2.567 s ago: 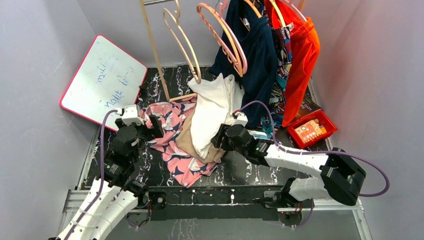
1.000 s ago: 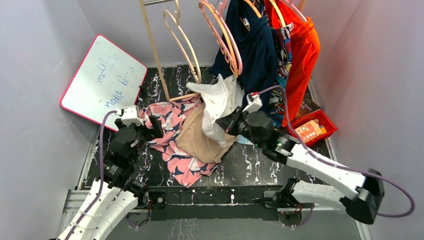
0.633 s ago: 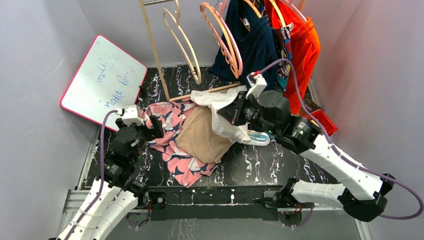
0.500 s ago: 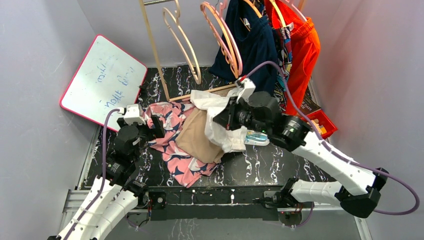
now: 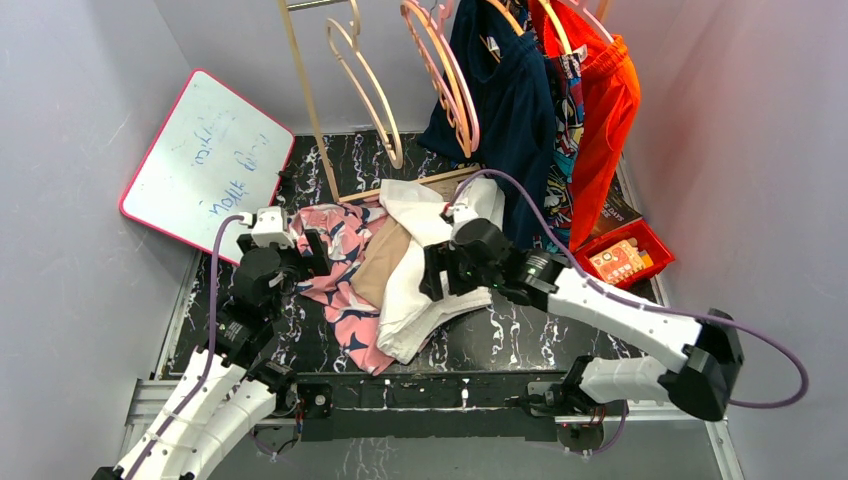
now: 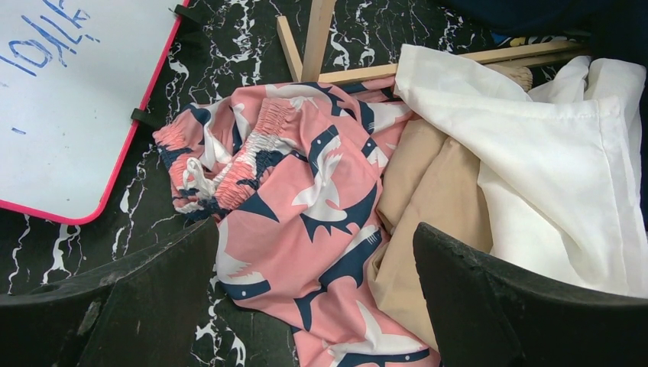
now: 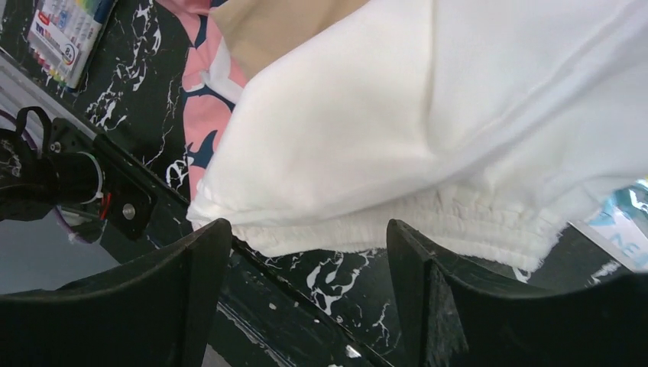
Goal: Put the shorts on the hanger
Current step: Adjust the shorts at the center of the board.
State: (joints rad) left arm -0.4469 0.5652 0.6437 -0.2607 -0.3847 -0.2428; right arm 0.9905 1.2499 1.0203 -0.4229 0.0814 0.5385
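Shorts: the large white fabric shorts (image 5: 410, 290) lie slack on the black marbled table (image 5: 520, 325), partly over a tan garment (image 5: 372, 272). They are not on the hanger.
Hanger: the pale beige, wood-coloured hanger (image 5: 398, 152) hangs bare at the far side, well apart from the shorts.
Right fingers: your right gripper (image 5: 432, 280) hovers well above the shorts, jaws spread wide, clasping nothing.
Left fingers: your left gripper (image 5: 312, 252) is equally wide and empty, over the pink navy-patterned garment (image 5: 345, 300).
Long axis: it runs far to near, with the gathered waistband (image 7: 428, 222) at the near end, crosswise under the right fingers.
Nearer arm: of your 2 arms, the right.
Next move: probably a waistband grip, then a lift far-left to the hanger.
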